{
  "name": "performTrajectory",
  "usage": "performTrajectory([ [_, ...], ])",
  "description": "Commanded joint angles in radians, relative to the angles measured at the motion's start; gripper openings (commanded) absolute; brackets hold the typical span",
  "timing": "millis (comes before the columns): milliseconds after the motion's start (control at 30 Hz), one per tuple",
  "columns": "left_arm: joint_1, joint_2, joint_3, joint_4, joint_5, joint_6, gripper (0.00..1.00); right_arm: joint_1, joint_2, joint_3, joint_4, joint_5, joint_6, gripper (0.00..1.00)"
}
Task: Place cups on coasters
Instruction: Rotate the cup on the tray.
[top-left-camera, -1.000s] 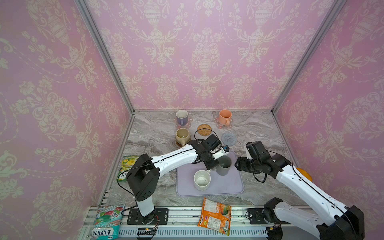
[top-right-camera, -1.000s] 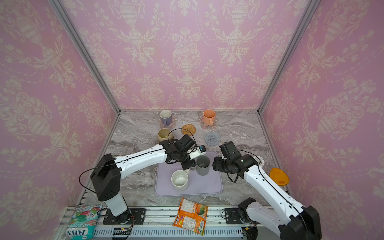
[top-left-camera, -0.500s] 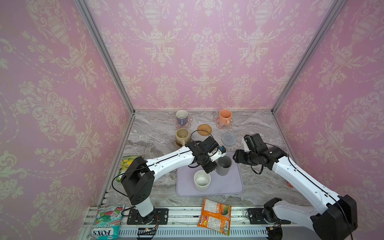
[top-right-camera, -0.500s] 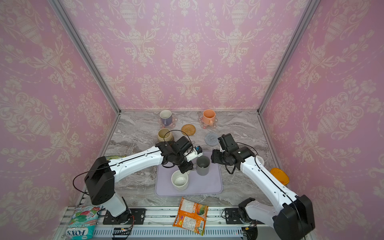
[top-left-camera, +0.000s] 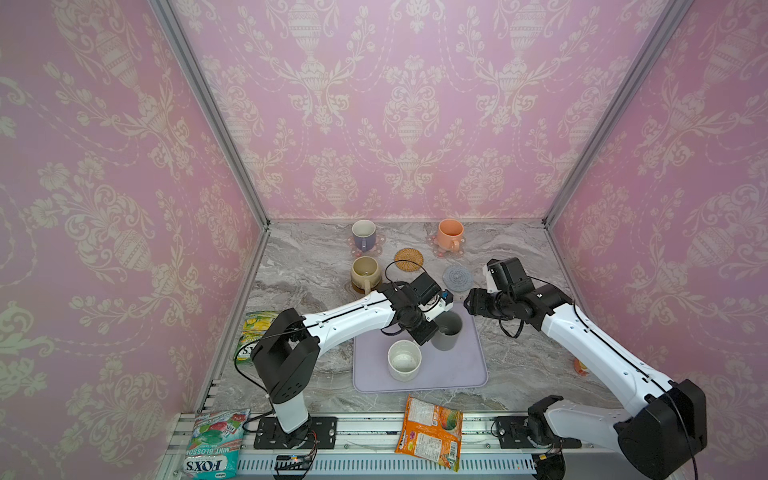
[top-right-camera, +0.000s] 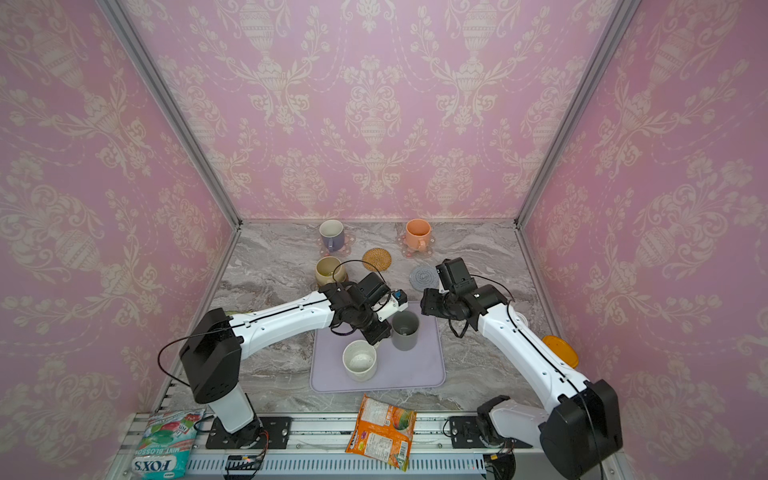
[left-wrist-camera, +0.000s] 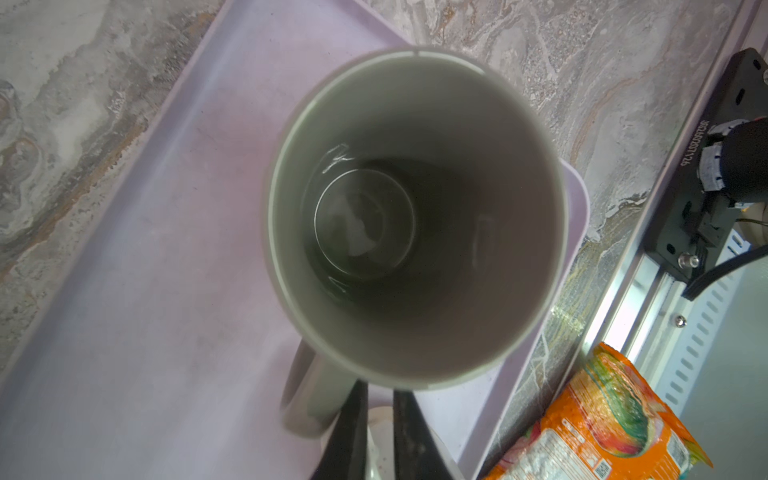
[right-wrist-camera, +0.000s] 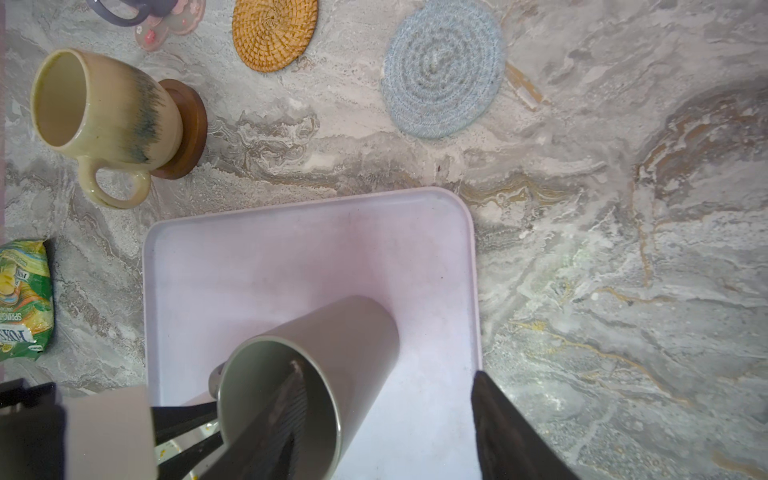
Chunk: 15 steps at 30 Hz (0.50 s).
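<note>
— What's changed?
— The left gripper (left-wrist-camera: 380, 392) has just closed beside the grey mug's handle. The mug stands on the tray (top-left-camera: 457, 370). The right gripper (top-left-camera: 467, 303) hangs near, jaws apart.
— Meaning?
— Not yet ready to lift toward the blue coaster (top-left-camera: 457, 277).

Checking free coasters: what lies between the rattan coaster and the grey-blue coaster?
Bare marble only, between the rattan coaster and grey-blue coaster; the right wrist view shows it.
</note>
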Motion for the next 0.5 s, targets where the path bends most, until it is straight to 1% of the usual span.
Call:
performTrajectory([
  [0, 0.022, 0.028, 0.039, -0.017, -0.051, -0.032, 0.17, -0.021, -0.022, 0.005, -0.006, 0.000, -0.025, 0.65],
  [133, 0.033, 0.037, 0.073, -0.045, -0.073, -0.011, 0.17, -0.038, -0.033, -0.022, 0.010, -0.009, -0.031, 0.66],
  [367, 0.072, 0.036, 0.087, -0.076, -0.092, 0.037, 0.18, -0.046, -0.021, -0.062, 0.031, -0.028, -0.038, 0.65],
  [467, 0.075, 0.056, 0.125, -0.092, -0.113, 0.033, 0.19, -0.045, -0.011, -0.069, 0.047, -0.037, -0.036, 0.65],
])
